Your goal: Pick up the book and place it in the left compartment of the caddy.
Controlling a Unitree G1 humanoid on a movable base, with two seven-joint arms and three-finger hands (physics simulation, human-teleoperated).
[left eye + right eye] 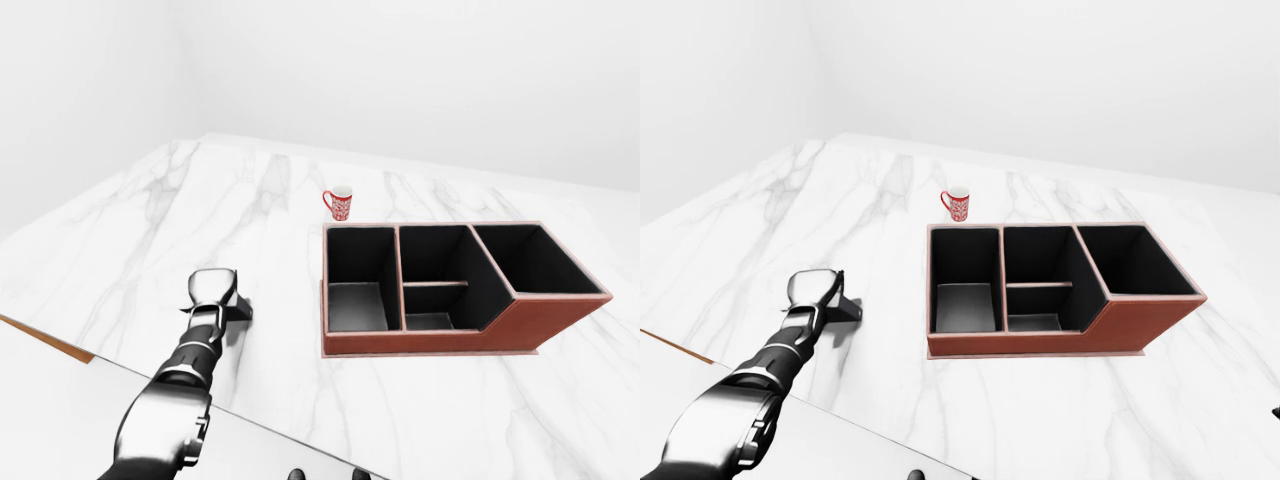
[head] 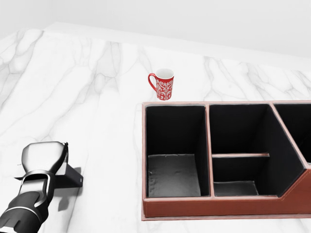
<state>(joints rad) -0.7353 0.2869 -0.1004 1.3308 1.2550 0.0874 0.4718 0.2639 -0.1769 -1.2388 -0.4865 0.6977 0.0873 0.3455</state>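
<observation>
Book, the thin dark flat one (image 2: 68, 175), lies on the white marble counter (image 2: 97, 97) at the lower left of the head view, well apart from the caddy. The left hand (image 2: 43, 158), glossy black and silver, rests on top of it and hides most of it; only a dark edge shows to the right of the hand. Whether the fingers are closed around the book or only stand over it, I cannot tell. The right hand is not visible in any view.

The reddish-brown leather caddy with black inside (image 2: 218, 206) stands to the right, and its left compartment (image 2: 174, 160) appears free. A red mug with white pattern (image 2: 163, 83) stands just above the caddy's upper left corner.

I judge that the step in hand is the grasping of the book. Next, the hand needs a firm hold, then a lift and a carry to the right, over the caddy wall, into the left compartment.
</observation>
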